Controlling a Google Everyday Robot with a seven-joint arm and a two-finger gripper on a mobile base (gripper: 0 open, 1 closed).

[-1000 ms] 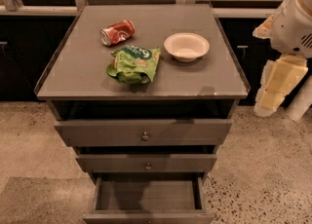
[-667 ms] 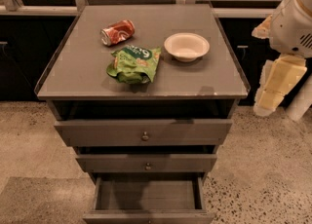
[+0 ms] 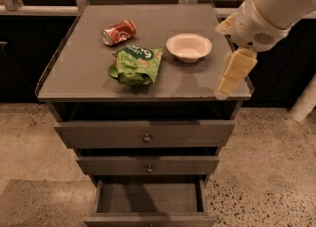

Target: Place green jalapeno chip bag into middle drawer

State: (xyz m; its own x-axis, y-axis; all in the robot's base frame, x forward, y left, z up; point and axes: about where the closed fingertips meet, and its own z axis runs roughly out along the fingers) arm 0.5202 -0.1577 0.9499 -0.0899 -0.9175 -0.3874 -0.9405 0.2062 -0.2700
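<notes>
The arm (image 3: 279,4) is showing as a fat, smooth white casing, swelling into a bulbous wrist (image 3: 252,26); a small patch of dotted vent holes (image 3: 264,38) is sitting low on that wrist; a cream-yellow tab (image 3: 224,23) is jutting from its side; the pincer (image 3: 224,87), pale cream-yellow and blocky, is hanging below the wrist over the front right corner of the bench (image 3: 89,80).

The white arm (image 3: 279,6) slants down from the upper right; its cream gripper (image 3: 230,77) points downward, hanging above the right front corner of the tabletop (image 3: 84,73).
</notes>
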